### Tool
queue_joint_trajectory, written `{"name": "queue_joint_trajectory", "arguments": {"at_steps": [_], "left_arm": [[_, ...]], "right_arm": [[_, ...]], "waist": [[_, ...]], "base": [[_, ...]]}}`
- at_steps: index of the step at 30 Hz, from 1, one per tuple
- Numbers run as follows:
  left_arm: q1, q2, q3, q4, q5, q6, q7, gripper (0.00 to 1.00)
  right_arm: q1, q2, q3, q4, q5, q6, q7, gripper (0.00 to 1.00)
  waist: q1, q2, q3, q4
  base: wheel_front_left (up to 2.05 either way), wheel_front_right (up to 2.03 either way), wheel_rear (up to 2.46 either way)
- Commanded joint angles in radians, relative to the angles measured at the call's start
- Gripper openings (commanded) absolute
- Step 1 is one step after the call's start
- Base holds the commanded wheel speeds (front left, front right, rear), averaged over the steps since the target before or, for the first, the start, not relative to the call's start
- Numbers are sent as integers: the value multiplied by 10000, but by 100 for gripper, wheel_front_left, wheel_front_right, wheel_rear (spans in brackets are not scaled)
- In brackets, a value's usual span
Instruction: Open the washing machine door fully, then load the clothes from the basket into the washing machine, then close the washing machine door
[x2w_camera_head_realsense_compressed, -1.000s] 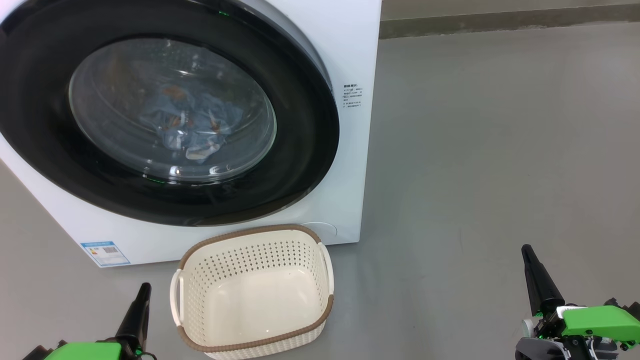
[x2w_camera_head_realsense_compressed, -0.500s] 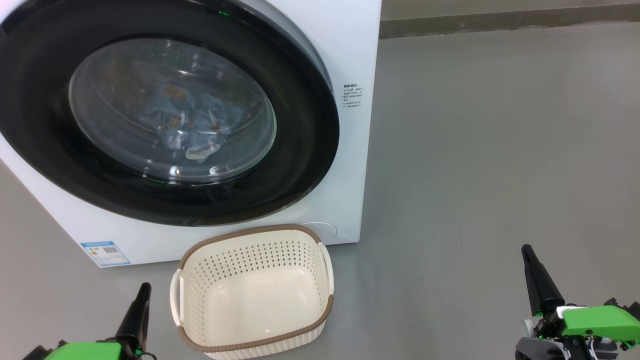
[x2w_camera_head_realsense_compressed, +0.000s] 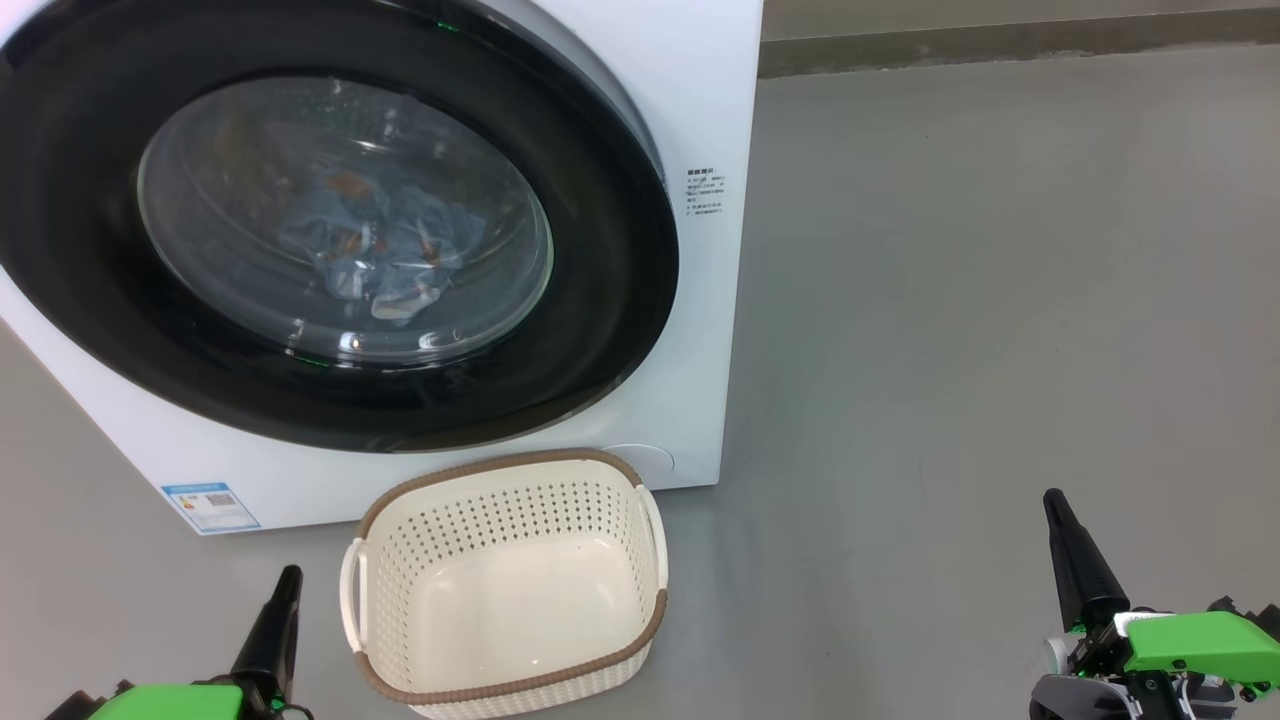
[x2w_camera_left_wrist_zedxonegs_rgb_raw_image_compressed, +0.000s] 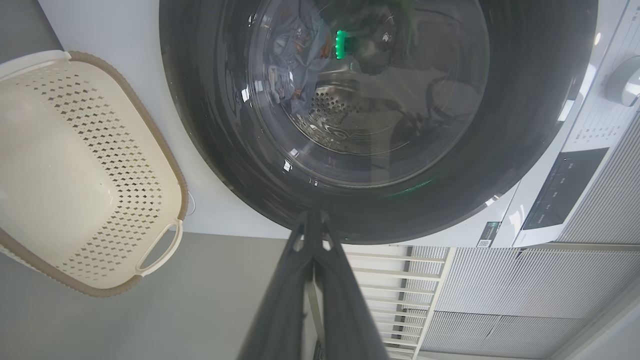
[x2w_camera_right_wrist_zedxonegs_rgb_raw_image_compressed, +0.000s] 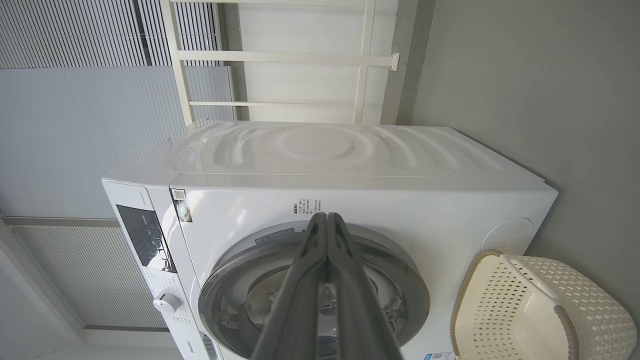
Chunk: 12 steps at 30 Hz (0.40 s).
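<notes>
Door (x2w_camera_head_realsense_compressed: 330, 220) of the washing machine (x2w_camera_head_realsense_compressed: 700, 100) fills the upper left of the head view, its black rim lying flat against the white front, shut. Through the glass bowl, a little left of the frame's middle, the clothes (x2w_camera_head_realsense_compressed: 380, 250) lie bunched inside the drum, light blue with orange marks and a pale patch low down. A small blue label (x2w_camera_head_realsense_compressed: 210, 505) sits on the machine's front at the lower left.

The basket (x2w_camera_head_realsense_compressed: 500, 468) stands on the grey floor (x2w_camera_head_realsense_compressed: 1000, 300) at the bottom centre of the frame, just below the door and close against the machine's front. Its brown rim faces up and its bare cream bottom shows.

The left gripper (x2w_camera_head_realsense_compressed: 288, 575) is at the lower left corner, just beside the basket's left handle but apart from it. Its two dark fingers are pressed together to one point and carry nothing. The right gripper (x2w_camera_head_realsense_compressed: 1050, 497) is at the lower right, well apart from basket and machine, over bare floor; its fingers too are pressed together with nothing between them.

In the left wrist view the closed fingers (x2w_camera_left_wrist_zedxonegs_rgb_raw_image_compressed: 300, 280) rise from the bottom centre and end against the lower edge of the door's rim in the picture; whether they touch it I cannot tell. In the right wrist view the closed fingers (x2w_camera_right_wrist_zedxonegs_rgb_raw_image_compressed: 345, 280) point at the machine's front above the door, with a white knob (x2w_camera_right_wrist_zedxonegs_rgb_raw_image_compressed: 165, 302) at the lower left.
</notes>
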Motion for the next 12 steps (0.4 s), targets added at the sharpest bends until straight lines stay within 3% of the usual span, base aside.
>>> {"name": "queue_joint_trajectory", "arguments": {"at_steps": [1,12], "left_arm": [[-421,131,345,-289,-87,-27,22,0],[-421,131,344,-289,-87,-27,21,0]], "right_arm": [[-62,-31,222,-307,70,16,81,0],[-62,-31,222,-307,71,16,80,0]], "waist": [[0,0,0,0],[0,0,0,0]], "base": [[0,0,0],[0,0,0]]}}
